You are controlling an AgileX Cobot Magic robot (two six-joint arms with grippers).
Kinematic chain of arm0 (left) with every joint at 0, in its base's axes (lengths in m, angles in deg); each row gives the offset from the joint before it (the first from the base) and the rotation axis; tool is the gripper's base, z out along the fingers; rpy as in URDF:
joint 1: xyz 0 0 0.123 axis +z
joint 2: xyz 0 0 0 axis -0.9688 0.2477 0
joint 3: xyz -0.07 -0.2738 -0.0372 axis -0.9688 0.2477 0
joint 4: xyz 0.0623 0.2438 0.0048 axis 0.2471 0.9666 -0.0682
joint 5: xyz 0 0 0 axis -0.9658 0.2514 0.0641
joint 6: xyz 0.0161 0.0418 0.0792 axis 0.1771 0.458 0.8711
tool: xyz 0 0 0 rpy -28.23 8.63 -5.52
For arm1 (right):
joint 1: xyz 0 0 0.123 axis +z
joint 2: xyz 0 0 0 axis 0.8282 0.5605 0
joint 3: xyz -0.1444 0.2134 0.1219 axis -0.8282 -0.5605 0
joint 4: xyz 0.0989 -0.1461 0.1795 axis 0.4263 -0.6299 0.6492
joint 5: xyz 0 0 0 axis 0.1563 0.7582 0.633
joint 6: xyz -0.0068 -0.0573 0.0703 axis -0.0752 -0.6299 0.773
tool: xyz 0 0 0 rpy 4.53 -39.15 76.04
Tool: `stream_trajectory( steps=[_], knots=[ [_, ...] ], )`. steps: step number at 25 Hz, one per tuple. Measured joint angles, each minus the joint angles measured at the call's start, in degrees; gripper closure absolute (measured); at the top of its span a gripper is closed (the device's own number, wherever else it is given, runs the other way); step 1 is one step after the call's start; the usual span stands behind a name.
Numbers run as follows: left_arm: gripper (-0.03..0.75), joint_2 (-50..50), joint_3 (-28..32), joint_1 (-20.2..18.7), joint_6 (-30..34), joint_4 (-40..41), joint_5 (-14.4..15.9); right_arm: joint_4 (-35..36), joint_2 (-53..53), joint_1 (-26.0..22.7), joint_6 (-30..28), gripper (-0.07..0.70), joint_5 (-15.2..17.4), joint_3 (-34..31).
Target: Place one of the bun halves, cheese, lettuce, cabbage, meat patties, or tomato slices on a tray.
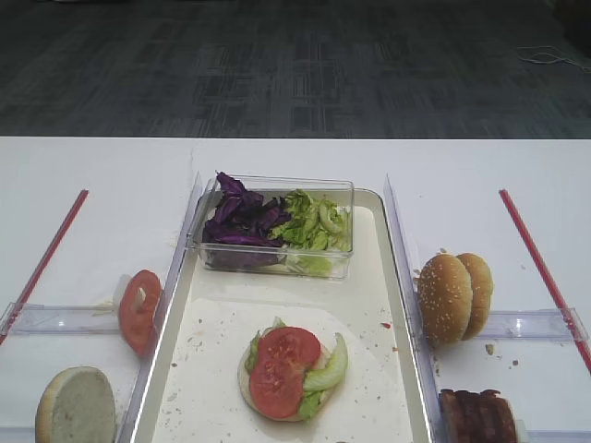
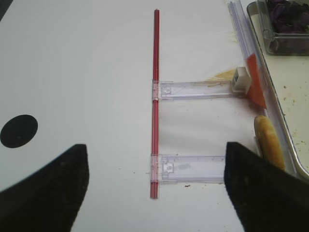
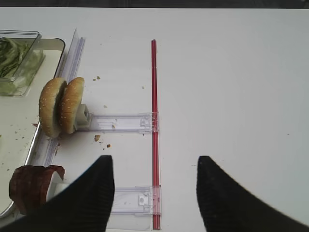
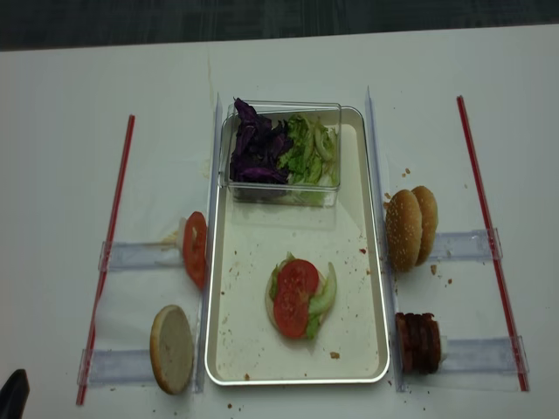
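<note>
Standing on edge in their clear rack right of the cream-white rimmed tray (image 1: 399,305), the dark ridged meat patties (image 3: 30,186) look soft, greasy and crumbly; pinch one across its flat faces. The left gripper (image 2: 154,181) gapes wide and empty; the right gripper (image 3: 155,193) shows parted fingers with nothing between.

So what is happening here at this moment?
A burger is being built on the tray. A bun half lies there with lettuce and two tomato slices on top. Neither arm holds anything: the left gripper hangs open and the right gripper empty, each over the table beside the tray.
</note>
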Motion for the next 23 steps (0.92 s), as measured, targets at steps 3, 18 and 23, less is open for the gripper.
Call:
stream_trajectory(
  steps=[3, 18, 23],
  knots=[
    [0.151, 0.0, 0.0, 0.0, 0.0, 0.0, 0.0, 0.0, 0.0, 0.0, 0.0, 0.202, 0.0, 0.0],
    [0.151, 0.0, 0.0, 0.0, 0.02, 0.0, 0.0, 0.0, 0.0, 0.0, 0.0, 0.202, 0.0, 0.0],
    [0.151, 0.0, 0.0, 0.0, 0.02, 0.0, 0.0, 0.0, 0.0, 0.0, 0.0, 0.202, 0.0, 0.0]
  ],
)
